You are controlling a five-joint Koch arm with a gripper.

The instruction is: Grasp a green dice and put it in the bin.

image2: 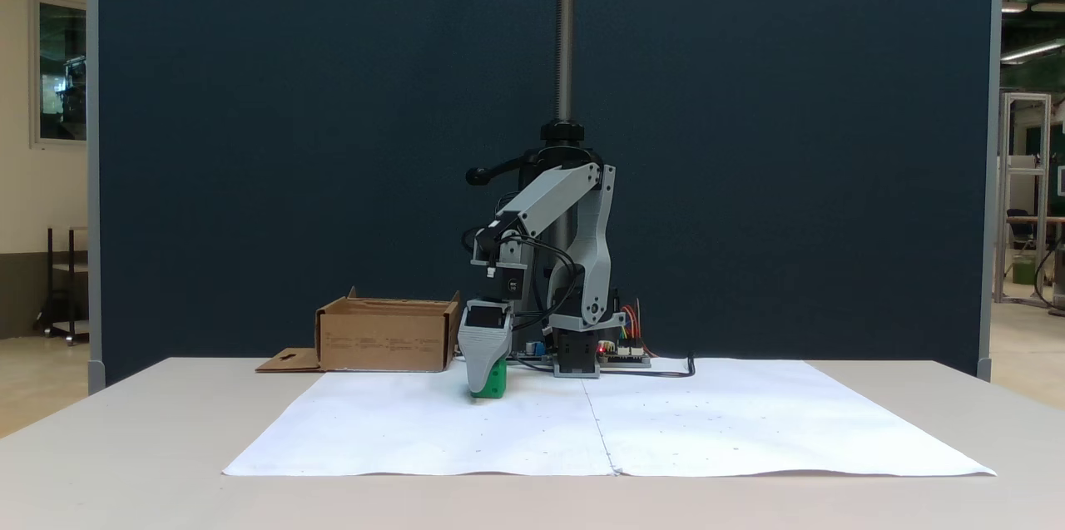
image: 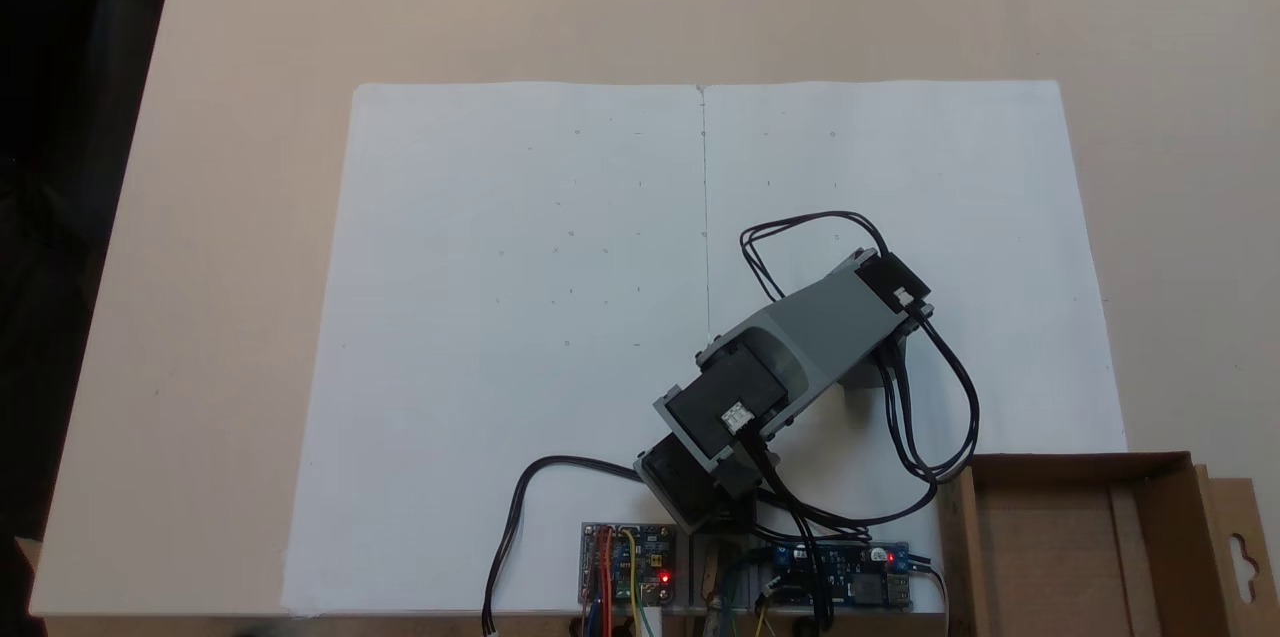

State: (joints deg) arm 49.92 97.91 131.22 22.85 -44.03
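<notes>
Arm was folded low over the white paper sheet (image2: 607, 422) on the worktop (image2: 125, 447), wrist pitched straight down. In a fixed view from the front, the gripper (image2: 485, 384) stood at paper level with the green dice (image2: 497, 380) pressed against its grey finger; only a green sliver showed at the finger's right edge and below it. Dice looked to be resting on the paper, or barely off it; could not tell which.

One finger faced the camera and hid the other, so whether the jaws were clenched on the dice or merely straddling it could not be told. From above, the arm's upper link (image: 815, 327) covered the wrist and everything under it.

The bin (image2: 387, 337) sat at the paper's rear corner, left of the jaws in the front view, near but apart, its keyhole flap (image2: 287, 361) lying flat on the far side. From above, the bin (image: 1050, 537) lay toward the lower right, beside the control boards (image: 630, 562).

Judgement: dice was directly at the jaws, so the coming move turns on lift, then a swing toward the bin, clearing its low wall.
</notes>
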